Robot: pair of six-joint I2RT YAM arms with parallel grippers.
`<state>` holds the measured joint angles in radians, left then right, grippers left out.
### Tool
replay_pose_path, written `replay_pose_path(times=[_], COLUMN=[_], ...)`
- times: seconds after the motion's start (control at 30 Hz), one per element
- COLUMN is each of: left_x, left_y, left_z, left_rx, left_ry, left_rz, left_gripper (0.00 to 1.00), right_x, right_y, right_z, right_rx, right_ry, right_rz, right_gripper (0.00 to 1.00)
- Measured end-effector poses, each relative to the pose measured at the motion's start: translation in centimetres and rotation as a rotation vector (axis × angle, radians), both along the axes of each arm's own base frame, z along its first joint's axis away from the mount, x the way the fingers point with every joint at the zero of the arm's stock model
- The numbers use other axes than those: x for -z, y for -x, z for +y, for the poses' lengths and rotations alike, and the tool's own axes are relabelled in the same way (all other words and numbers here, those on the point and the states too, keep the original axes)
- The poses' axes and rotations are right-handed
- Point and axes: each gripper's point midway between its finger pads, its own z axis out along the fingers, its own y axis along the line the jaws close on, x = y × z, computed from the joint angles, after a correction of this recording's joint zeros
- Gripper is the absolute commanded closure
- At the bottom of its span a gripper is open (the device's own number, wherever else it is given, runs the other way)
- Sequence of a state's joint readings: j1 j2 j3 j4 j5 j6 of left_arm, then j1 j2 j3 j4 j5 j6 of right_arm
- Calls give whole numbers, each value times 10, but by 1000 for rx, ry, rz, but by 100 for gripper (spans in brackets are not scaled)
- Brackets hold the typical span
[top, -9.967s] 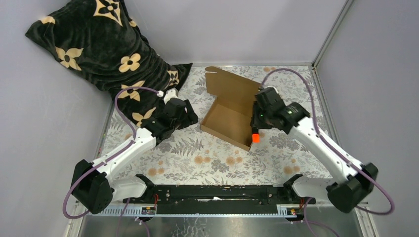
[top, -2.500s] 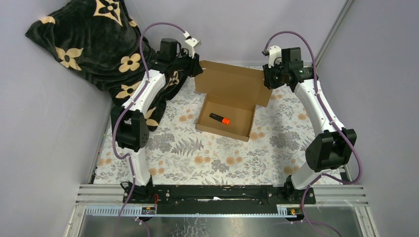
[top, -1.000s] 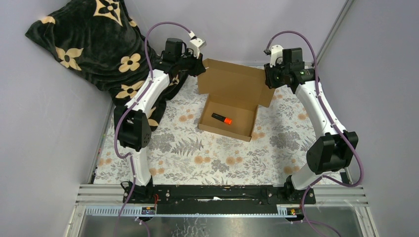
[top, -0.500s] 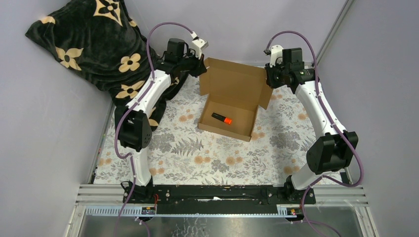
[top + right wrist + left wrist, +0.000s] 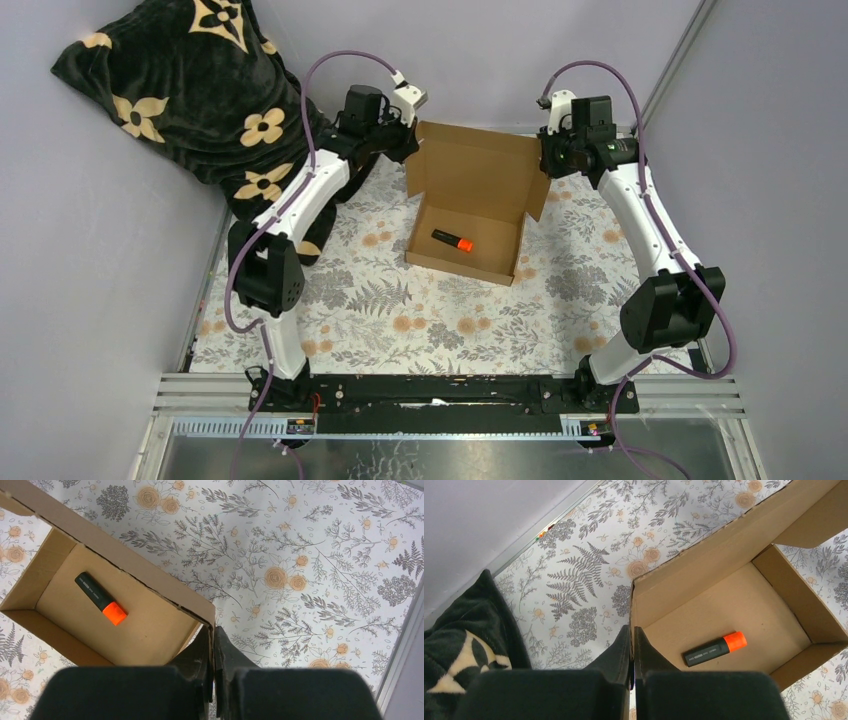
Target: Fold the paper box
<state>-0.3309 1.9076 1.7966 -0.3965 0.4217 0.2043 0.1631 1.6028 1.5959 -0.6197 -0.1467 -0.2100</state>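
Note:
The paper box [image 5: 470, 200] of brown cardboard stands on the floral cloth, its lid raised at the back and its shallow tray [image 5: 480, 262] open toward me. An orange-and-black marker [image 5: 452, 240] lies inside the tray. My left gripper [image 5: 408, 140] is shut on the lid's left edge. In the left wrist view the two fingers [image 5: 616, 652] clamp the cardboard edge of the box [image 5: 704, 575], with the marker [image 5: 715, 649] just beyond. My right gripper [image 5: 546, 160] is shut on the lid's right corner, and that pinch on the box [image 5: 150, 587] shows at the gripper [image 5: 214, 632] in the right wrist view.
A black blanket with beige flowers [image 5: 200, 90] is heaped at the back left, close behind the left arm. Grey walls close in the back and both sides. A metal rail [image 5: 660, 200] runs along the cloth's right edge.
Both grippers have closed onto the lid's side edges over the last second. The left arm and the box have shifted slightly right, and the lid's left edge has bent forward.

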Motion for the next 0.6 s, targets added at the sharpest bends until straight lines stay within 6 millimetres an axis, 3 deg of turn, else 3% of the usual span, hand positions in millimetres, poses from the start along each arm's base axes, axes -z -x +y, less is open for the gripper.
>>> replay_pose_path(times=[0.6], left_x=[2], left_y=[40], left_z=[7], left_rx=[-179], left_ry=[-75], left_rz=[10], left_gripper=[98], right_x=[-4], right_y=[6], right_z=[13], right_rx=[149], right_ry=[63], right_rz=[-20], right_gripper=[100])
